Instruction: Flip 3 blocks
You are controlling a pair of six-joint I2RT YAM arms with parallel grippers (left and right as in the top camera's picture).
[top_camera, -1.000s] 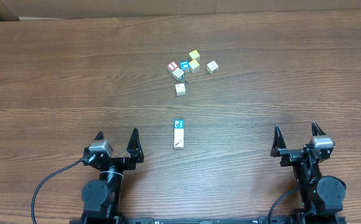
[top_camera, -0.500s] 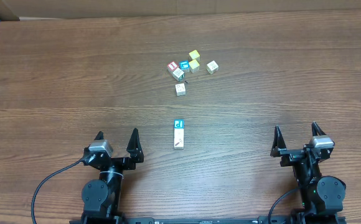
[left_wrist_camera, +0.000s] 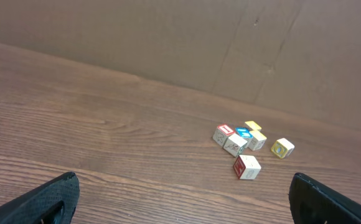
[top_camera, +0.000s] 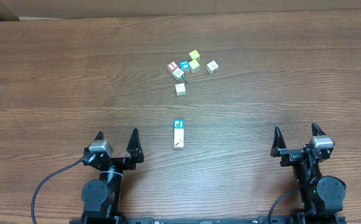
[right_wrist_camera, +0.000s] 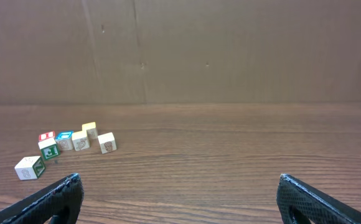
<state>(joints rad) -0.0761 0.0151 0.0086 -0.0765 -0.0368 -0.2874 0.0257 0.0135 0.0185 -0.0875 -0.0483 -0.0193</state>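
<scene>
Plainly, both sets of jaws stand wide apart and hold nothing: the left gripper point(top_camera: 116, 133) and right gripper point(top_camera: 295, 128) are parked at the near edge of the table point(top_camera: 56, 81). Three of the several blocks well ahead of them sit clustered and touching: the red-bordered block point(top_camera: 172, 65), the blue-faced block point(top_camera: 183, 65) just beside it, and the green-marked block point(top_camera: 178, 73) in front of both. The cluster lies ahead and right of the left jaws, ahead and left of the right jaws. A blue P block point(top_camera: 178, 124) lies much nearer, between the two grippers.
</scene>
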